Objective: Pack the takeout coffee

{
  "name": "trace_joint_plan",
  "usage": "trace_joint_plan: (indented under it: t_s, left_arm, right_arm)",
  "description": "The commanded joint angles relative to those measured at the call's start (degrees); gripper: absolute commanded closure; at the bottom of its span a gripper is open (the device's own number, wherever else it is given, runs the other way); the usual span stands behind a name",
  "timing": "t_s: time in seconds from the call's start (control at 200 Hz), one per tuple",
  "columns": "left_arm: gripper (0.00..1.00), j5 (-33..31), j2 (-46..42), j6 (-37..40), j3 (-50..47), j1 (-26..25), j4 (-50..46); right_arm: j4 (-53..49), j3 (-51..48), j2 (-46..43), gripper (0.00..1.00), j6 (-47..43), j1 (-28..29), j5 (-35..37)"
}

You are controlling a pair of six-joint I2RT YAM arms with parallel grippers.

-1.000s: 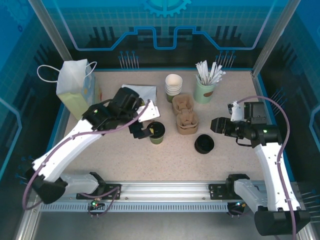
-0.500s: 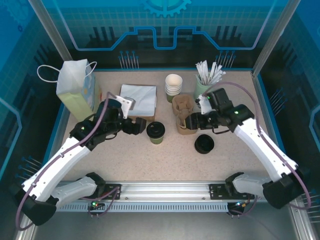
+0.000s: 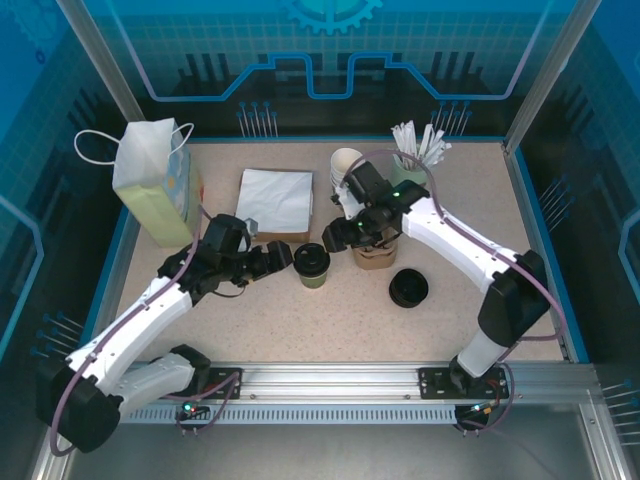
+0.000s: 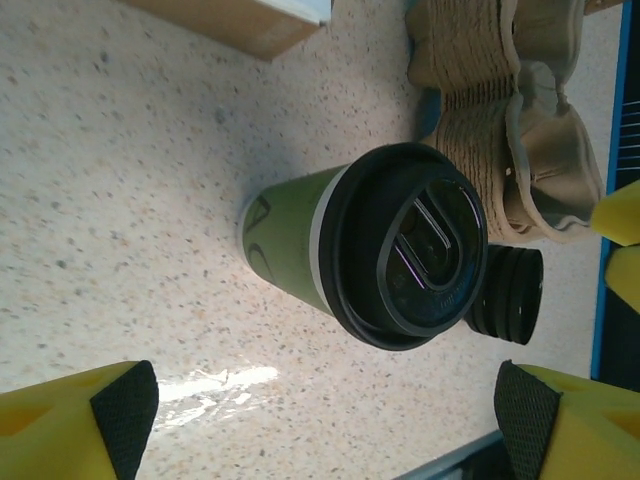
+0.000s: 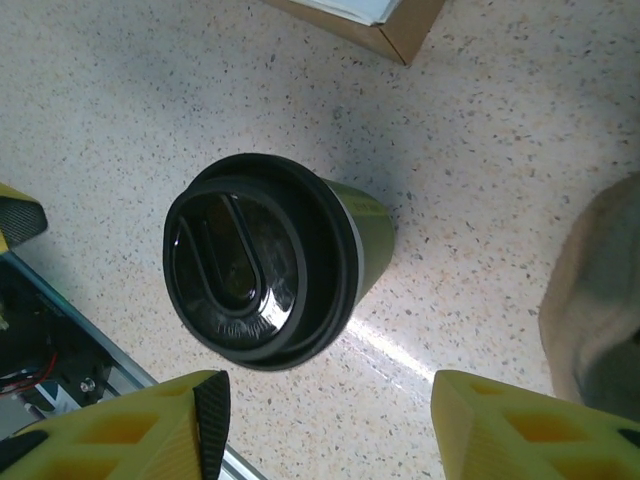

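Honestly, the left claw (image 3: pixel 275 257) hangs spread just beside the black-lidded olive-green paper cup (image 3: pixel 312 265), which stands upright on the speckled beige counter (image 3: pixel 300 315). The right claw (image 3: pixel 340 237) is spread near its other side, and neither grips it. Should both close in, they could clash and topple it.

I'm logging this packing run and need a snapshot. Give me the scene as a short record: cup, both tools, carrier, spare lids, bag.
coffee cup: upright on the table, black lid on
left tool: open, beside the cup, not touching it
right tool: open, near the cup, not touching it
pulp carrier: just right of the cup
spare lids: stacked on the table, right of the cup
paper bag: standing at the far left
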Motion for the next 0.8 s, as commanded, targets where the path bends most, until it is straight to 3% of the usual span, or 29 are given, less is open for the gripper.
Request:
trace_joint_plan:
  t_s: [0.0,0.795]
  left_arm:
    - [0.11,5.8,2.4,-3.9,-0.8,0.4,5.4]
    - [0.23,5.8,11.5,-4.9,-2.2,0.3,8.7]
  right_arm:
    - [-0.9,3.4,3.0,0.44,-1.1,1.7,0.7]
    - [-1.9,6.9,12.0,0.49,-0.4,2.4,-0.4]
